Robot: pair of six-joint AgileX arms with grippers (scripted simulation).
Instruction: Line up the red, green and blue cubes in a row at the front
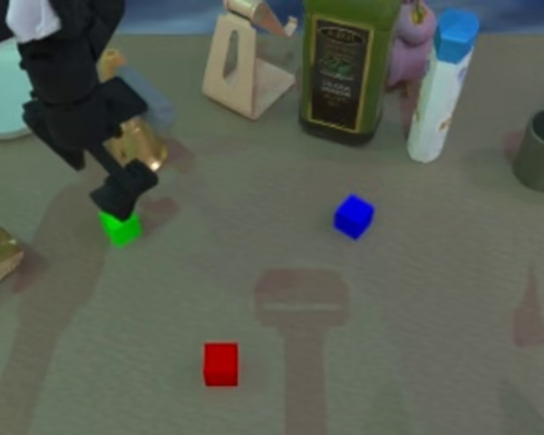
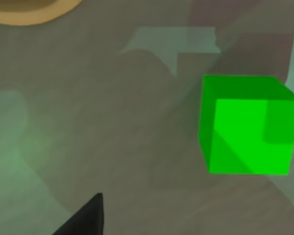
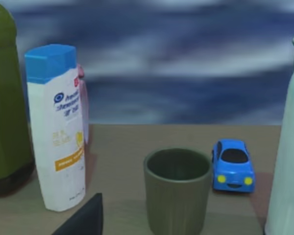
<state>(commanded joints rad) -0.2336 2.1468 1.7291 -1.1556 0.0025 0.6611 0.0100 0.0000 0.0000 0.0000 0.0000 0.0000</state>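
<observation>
At the table's left, my left gripper hangs near the green cube, still short of it — on its way, I judge, to pick it up. Whether its fingers are apart or together I cannot tell; my left wrist view shows the cube resting on the table with one dark fingertip off to the side, not touching. Toward the middle, the red cube sits nearest the front, likely the row's anchor. Right of it and farther back lies the blue cube, well apart. My right arm is parked out of the top view — its camera faces a shampoo bottle, a cup and a toy car.
</observation>
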